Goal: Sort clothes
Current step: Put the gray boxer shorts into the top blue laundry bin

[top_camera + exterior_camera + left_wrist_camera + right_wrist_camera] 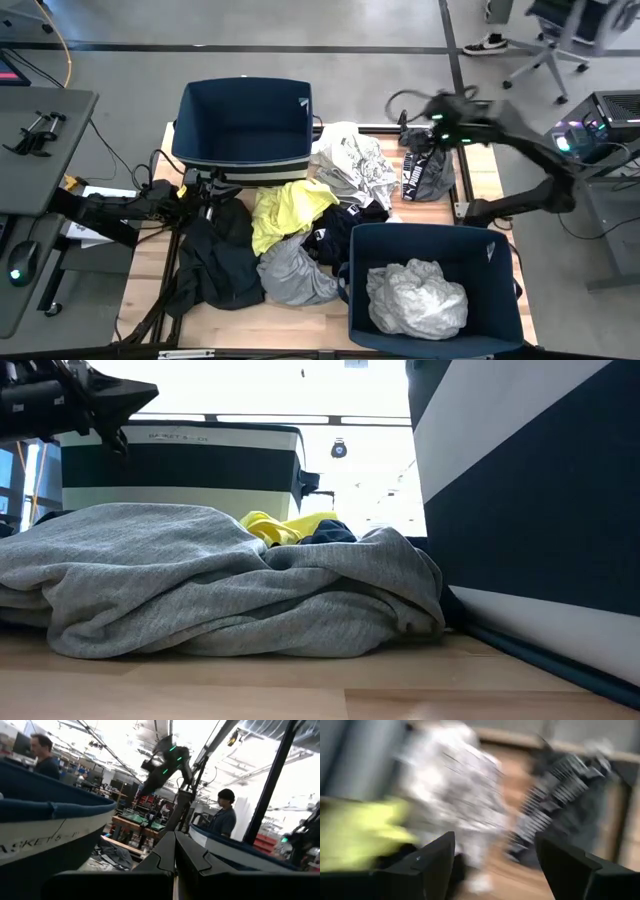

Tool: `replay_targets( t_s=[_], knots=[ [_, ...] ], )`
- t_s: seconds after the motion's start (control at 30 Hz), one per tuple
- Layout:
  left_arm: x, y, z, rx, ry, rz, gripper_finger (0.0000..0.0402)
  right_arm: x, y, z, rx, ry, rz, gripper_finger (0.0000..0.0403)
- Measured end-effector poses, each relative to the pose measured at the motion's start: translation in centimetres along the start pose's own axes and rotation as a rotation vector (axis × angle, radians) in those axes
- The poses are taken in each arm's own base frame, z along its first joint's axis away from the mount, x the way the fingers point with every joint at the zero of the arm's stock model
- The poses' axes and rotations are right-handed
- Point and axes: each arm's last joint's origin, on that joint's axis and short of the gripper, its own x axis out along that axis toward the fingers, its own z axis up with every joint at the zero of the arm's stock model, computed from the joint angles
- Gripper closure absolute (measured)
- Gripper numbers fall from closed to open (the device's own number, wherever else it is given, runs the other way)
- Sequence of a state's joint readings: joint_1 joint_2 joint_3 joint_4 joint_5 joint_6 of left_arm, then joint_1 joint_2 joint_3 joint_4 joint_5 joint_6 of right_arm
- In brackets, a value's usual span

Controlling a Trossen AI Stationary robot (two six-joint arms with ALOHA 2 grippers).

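Observation:
The clothes lie in a heap mid-table: a white garment with grey print (350, 160), a yellow one (285, 210), a grey one (295, 272), a black one (215, 262) and a dark navy one (340, 228). Another black garment with white print (430, 172) lies at the far right. A pale grey-white garment (415, 298) sits in the near navy bin (500, 262). My right gripper (495, 860) hangs open and empty, above the far right garment and the white one. My left gripper (175, 855) is shut and empty at the table's left, beside the far navy bin (245, 125).
The far bin stands at the table's far left, the near bin at its near right corner. In the low view the grey garment (220, 580) fills the foreground, with the near bin's wall (530, 490) at right. People stand in the room beyond. A desk is left of the table.

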State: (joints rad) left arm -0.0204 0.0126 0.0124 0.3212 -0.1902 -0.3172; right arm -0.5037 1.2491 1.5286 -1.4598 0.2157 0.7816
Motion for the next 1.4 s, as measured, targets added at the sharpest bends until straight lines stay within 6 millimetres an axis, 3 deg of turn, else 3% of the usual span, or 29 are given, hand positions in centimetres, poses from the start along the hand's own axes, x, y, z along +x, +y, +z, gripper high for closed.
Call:
replay_targets(
  t_s=[0.23, 0.4, 0.6, 0.9, 1.07, 1.23, 1.4],
  knots=[
    [0.0, 0.0, 0.0, -0.127, 0.0, 0.0, 0.0401, 10.3, -2.2, 0.0, -0.001, 0.122, -0.331, 0.0135],
    [0.0, 0.0, 0.0, -0.18, 0.0, 0.0, 0.0401, 15.0, -3.9, -0.8, 0.028, 0.155, -0.42, 0.0135],
    [0.0, 0.0, 0.0, -0.223, 0.0, 0.001, 0.0401, 19.2, -4.9, -2.5, 0.102, 0.172, -0.448, 0.0135],
    [0.0, 0.0, 0.0, -0.229, -0.002, 0.007, 0.0401, 24.2, -6.4, -6.0, 0.165, 0.252, -0.436, 0.0136],
    [0.0, 0.0, 0.0, -0.233, -0.002, 0.007, 0.0401, 25.2, -6.9, -6.7, 0.171, 0.252, -0.435, 0.0154],
    [0.0, 0.0, 0.0, -0.266, -0.004, 0.011, 0.0401, 25.7, -7.2, -6.1, 0.163, 0.17, -0.454, 0.0205],
    [0.0, 0.0, 0.0, -0.291, -0.004, 0.011, 0.0401, 26.2, -7.9, -5.3, 0.221, 0.136, -0.417, 0.0303]
  ],
)
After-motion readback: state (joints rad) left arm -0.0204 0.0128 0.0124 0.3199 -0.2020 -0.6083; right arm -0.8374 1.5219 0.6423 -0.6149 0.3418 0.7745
